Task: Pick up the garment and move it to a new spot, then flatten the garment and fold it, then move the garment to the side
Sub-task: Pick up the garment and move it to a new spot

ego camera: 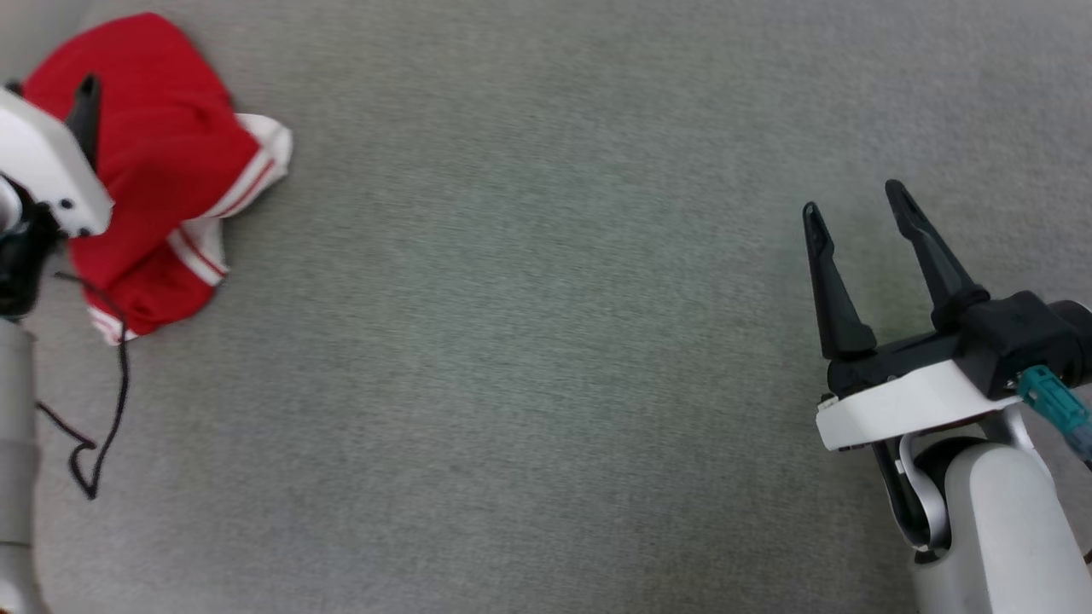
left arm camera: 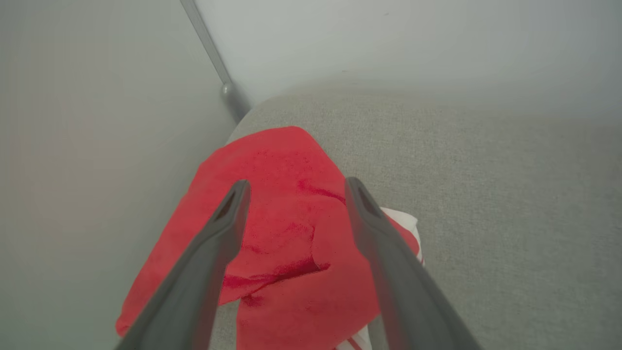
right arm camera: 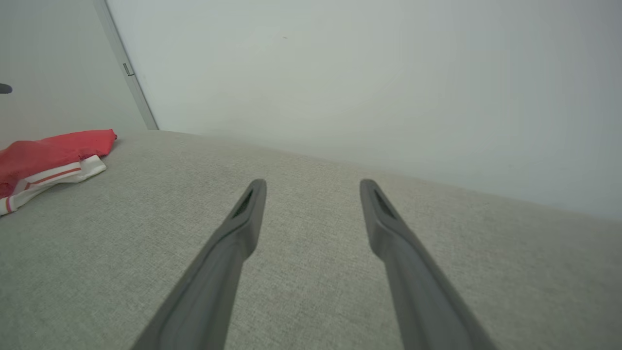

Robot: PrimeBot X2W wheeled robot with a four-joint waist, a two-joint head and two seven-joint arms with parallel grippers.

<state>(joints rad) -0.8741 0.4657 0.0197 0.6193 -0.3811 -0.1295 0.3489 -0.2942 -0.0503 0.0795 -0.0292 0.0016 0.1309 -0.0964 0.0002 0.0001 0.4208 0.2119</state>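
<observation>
Creases in the garment (left arm camera: 286, 233) show in the left wrist view.

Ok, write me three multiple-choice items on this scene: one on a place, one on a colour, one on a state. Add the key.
1. Where in the head view does the garment lie on the grey surface?
A. upper left
B. centre
C. lower right

2. What colour are the stripes on its white sleeve?
A. blue
B. red
C. green

3. How is the right end effector?
A. shut on the garment
B. open, holding nothing
C. shut, empty

Key:
1 A, it lies bunched at the upper left, by the left end effector.
2 B, red lines run across the white cloth.
3 B, its fingers stand apart with only grey surface between them.
</observation>
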